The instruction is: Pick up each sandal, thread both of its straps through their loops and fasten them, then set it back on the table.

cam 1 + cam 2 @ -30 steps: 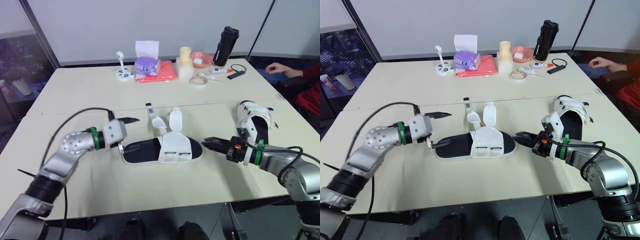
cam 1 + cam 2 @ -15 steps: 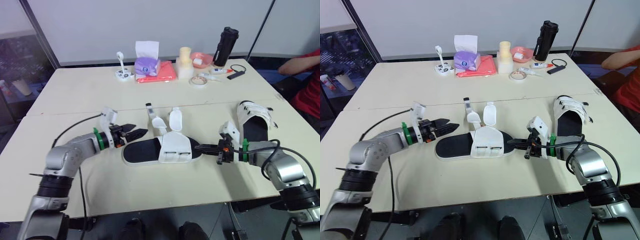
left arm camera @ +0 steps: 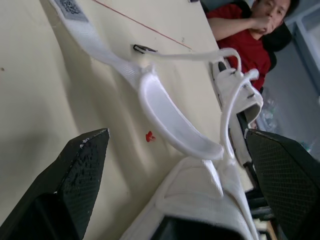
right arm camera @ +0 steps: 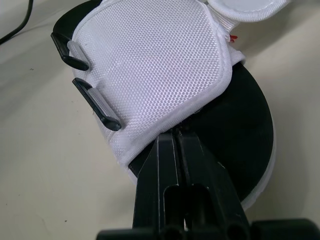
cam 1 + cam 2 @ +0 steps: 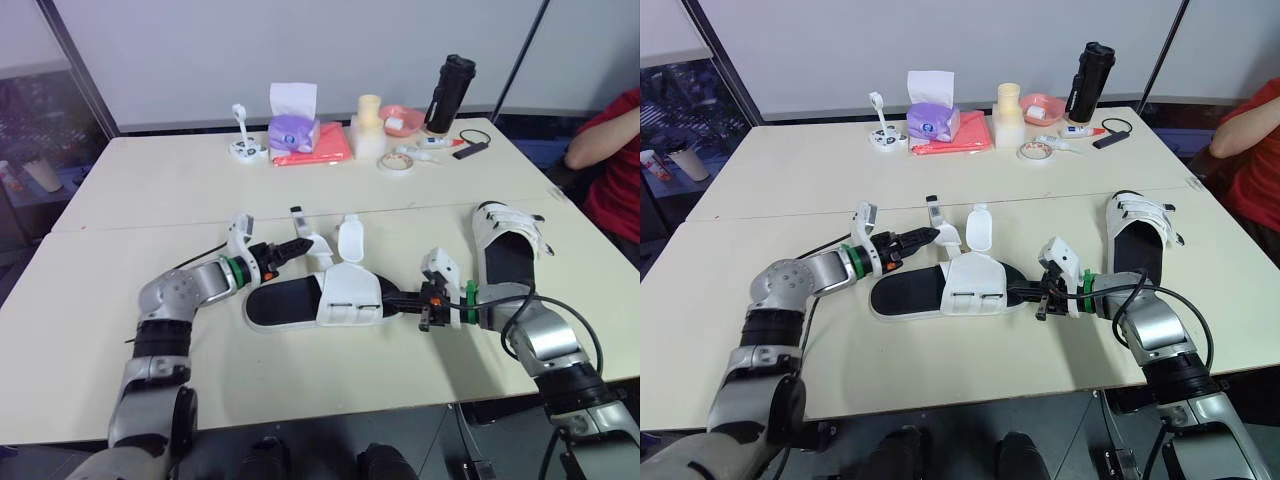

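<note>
The left fingers (image 3: 70, 195) are spread wide, just beside a loose strap (image 3: 165, 112); the right fingers (image 4: 172, 160) are pressed together, tips touching the toe of the sandal (image 5: 345, 298) lying on the table (image 5: 150, 180)

**Cream tables, pale wall**

Two cream tables (image 5: 150, 180) stand pushed together, with a seam (image 5: 130, 226) running between them. A plain pale wall (image 5: 180, 50) rises behind. A dark glass pane (image 5: 35, 110) stands at the left. The light is even.

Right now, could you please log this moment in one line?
left tool open at loose straps | right tool shut at toe of sandal | second sandal on table
</note>
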